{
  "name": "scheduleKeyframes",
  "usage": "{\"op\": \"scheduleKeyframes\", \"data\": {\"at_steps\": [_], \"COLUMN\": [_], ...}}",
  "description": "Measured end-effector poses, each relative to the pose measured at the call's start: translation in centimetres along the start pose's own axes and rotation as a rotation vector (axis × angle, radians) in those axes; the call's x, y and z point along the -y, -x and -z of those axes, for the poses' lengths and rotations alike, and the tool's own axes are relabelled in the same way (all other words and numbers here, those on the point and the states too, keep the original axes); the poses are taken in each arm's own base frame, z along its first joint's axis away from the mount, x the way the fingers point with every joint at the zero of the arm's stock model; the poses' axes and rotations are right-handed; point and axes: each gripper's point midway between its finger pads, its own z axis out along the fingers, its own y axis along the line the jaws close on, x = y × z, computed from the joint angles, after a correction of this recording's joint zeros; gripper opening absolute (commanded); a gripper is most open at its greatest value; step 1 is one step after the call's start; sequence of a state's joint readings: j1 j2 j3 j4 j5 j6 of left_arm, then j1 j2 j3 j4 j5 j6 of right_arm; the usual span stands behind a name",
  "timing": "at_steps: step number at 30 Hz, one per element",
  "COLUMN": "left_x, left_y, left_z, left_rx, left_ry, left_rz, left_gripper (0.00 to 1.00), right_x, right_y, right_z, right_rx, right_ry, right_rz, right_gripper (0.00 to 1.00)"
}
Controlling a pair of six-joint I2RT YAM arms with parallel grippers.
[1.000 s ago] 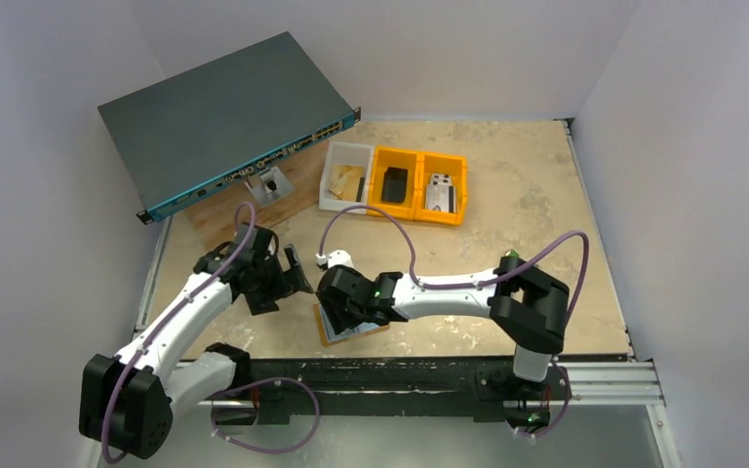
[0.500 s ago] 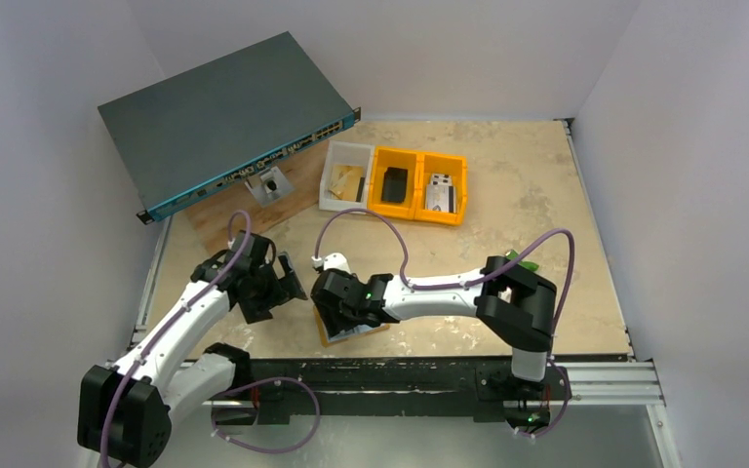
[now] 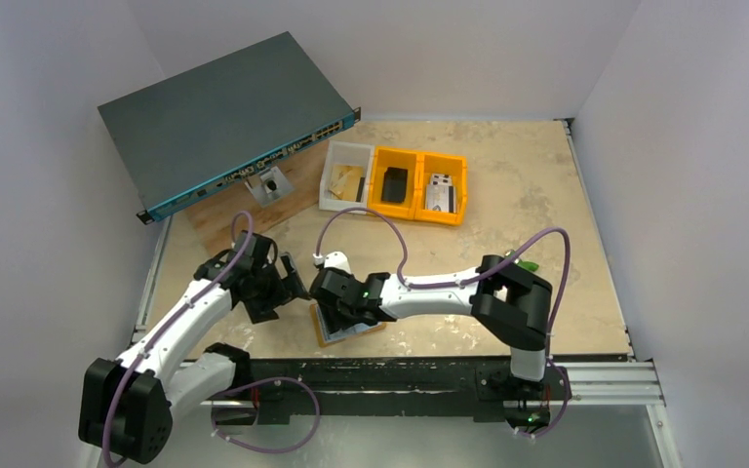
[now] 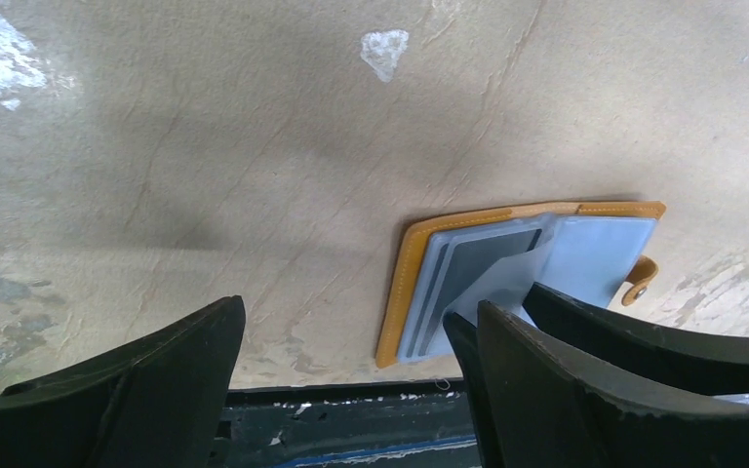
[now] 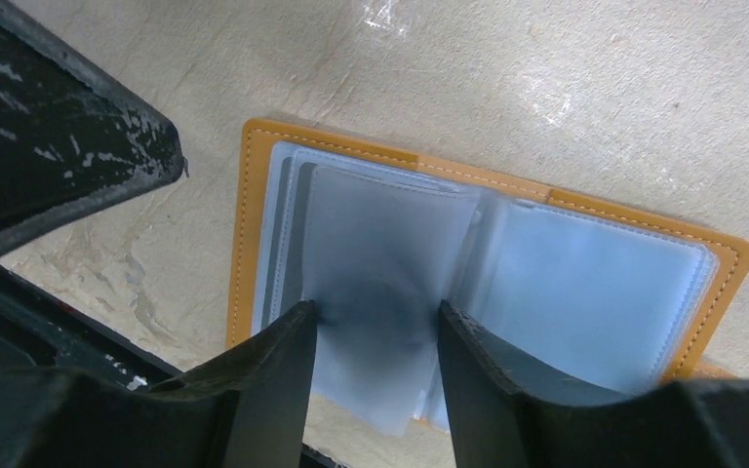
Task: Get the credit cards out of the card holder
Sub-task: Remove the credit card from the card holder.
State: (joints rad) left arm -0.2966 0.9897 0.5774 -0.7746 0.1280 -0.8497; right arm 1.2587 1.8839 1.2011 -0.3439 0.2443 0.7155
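Note:
The tan-orange card holder (image 3: 335, 335) lies open and flat near the table's front edge, pale blue sleeves up. It also shows in the left wrist view (image 4: 405, 283) and the right wrist view (image 5: 585, 283). A grey card (image 4: 468, 278) sits in a left-hand sleeve. My right gripper (image 5: 375, 317) is right over the holder, jaws a little apart, with a loose sleeve page (image 5: 380, 253) raised between the fingertips (image 5: 288, 351). My left gripper (image 4: 356, 312) is open and empty, just left of the holder and apart from it. The right gripper's fingers (image 4: 663, 341) cover the holder's left and middle part.
A network switch (image 3: 219, 117) rests on a wooden box at the back left. A white bin (image 3: 346, 175) and two orange bins (image 3: 419, 185) with small parts stand at the back middle. The black front rail (image 3: 400, 370) runs just below the holder.
My right gripper has come down slightly over the holder. My left gripper has dropped a little nearer the table and stays beside the holder.

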Motion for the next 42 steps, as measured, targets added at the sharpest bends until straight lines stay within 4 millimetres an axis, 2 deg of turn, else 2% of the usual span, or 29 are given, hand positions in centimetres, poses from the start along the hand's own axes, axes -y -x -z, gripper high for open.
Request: {"op": "scheduleKeyframes", "data": {"at_steps": [3, 9, 16, 21, 29, 33, 42], "left_x": [0.3, 1.1, 2.8, 3.8, 5.2, 5.7, 6.6], "left_y": [-0.1, -0.4, -2.0, -3.5, -4.1, -4.1, -3.8], "left_z": [-0.1, -0.4, -1.0, -1.7, -3.9, -4.7, -5.2], "left_rx": [-0.013, -0.041, -0.099, -0.148, -0.189, -0.198, -0.187], "left_ry": [-0.013, -0.051, -0.100, -0.115, -0.135, -0.140, -0.165], "left_rz": [-0.003, -0.017, -0.103, -0.169, -0.187, -0.183, -0.179], "left_gripper": [0.78, 0.56, 0.28, 0.12, 0.02, 0.01, 0.01], "right_x": [0.3, 1.1, 1.7, 1.8, 2.0, 2.1, 3.4], "right_y": [0.3, 0.5, 0.6, 0.6, 0.6, 0.7, 0.9], "right_z": [-0.3, -0.5, -0.5, -0.5, -0.5, -0.4, -0.2], "right_rx": [0.006, 0.003, -0.016, -0.026, -0.016, -0.009, 0.017], "right_ry": [0.004, 0.040, 0.114, 0.164, 0.247, 0.284, 0.324], "right_rz": [-0.033, -0.105, -0.183, -0.220, -0.271, -0.289, -0.322], "right_gripper": [0.33, 0.21, 0.18, 0.18, 0.18, 0.18, 0.20]}}
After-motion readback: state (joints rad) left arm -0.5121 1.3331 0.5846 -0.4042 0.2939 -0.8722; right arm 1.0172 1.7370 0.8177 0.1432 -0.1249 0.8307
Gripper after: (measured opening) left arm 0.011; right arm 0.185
